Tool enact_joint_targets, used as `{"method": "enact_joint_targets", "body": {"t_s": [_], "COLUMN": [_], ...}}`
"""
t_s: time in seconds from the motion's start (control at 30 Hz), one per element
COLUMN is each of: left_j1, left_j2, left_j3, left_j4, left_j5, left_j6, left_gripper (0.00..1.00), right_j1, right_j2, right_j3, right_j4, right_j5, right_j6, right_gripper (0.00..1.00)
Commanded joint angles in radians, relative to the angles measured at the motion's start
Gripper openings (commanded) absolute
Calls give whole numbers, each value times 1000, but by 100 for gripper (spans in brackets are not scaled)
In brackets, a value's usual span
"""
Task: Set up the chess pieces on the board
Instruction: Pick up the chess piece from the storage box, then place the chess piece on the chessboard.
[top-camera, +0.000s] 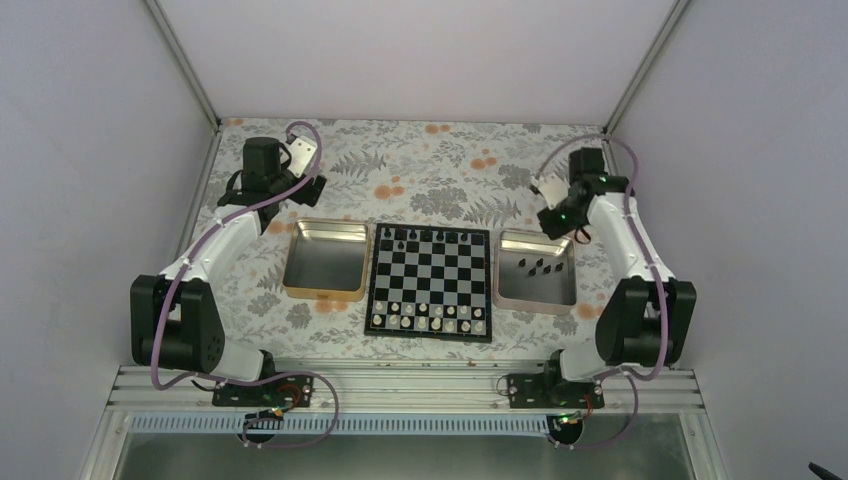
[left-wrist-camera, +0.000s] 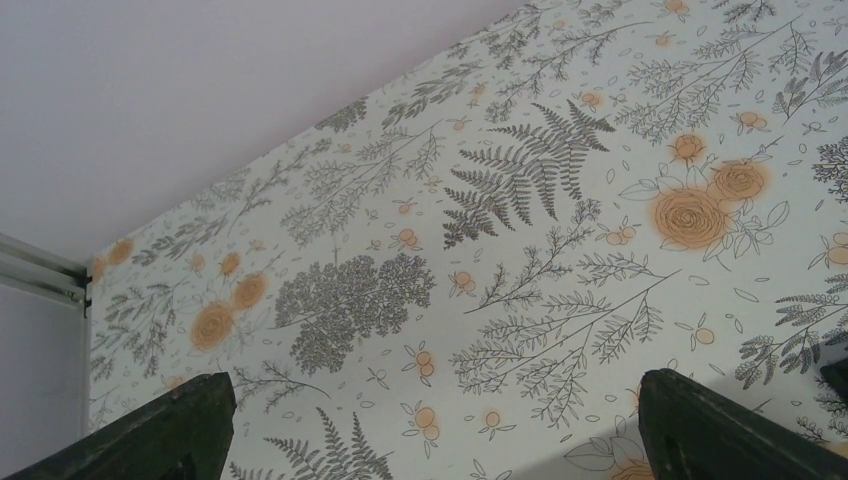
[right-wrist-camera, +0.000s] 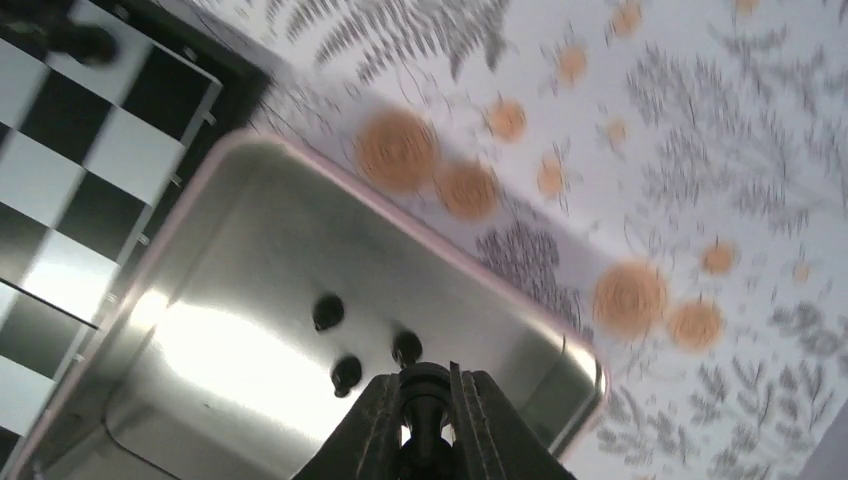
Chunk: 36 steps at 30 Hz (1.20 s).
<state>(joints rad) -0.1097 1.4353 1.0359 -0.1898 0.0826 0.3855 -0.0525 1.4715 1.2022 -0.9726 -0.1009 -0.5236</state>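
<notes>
The board lies in the middle, with a few black chess pieces on its far row and small white pieces on the near rows. Several more black pieces lie in the silver tray. My right gripper hovers above that tray's far right corner, shut on a black chess piece held between its fingers; several loose black pieces lie in the tray below it. My left gripper is open and empty, held over the bare cloth far left of the board.
An empty gold tray stands left of the board. The flowered cloth covers the table. White walls with metal frame posts close in the back and sides. The board's corner shows in the right wrist view.
</notes>
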Motion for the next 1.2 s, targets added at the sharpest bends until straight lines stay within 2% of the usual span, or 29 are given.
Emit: {"method": "enact_joint_targets", "body": {"t_s": [0.0,0.2,0.47,1.17], "left_j1": [-7,-20,-27,-32], "left_j2": [-1,0,4,14], "left_j3": [19,19,17,13], "left_j4": [12,14,18,18], "left_j5": [7,1,-10,-17], "left_j6": [6,5,7,10], "left_gripper": [100,100,100,100], "right_j1": [102,253,347,375], "right_j2": [110,289,417,475], "right_j3": [123,231,242,216], "right_j4": [-37,31,93,106], "right_j5": [-49,-59,-113,-113], "right_j6": [10,23,15,1], "right_gripper": [15,15,16,17]}}
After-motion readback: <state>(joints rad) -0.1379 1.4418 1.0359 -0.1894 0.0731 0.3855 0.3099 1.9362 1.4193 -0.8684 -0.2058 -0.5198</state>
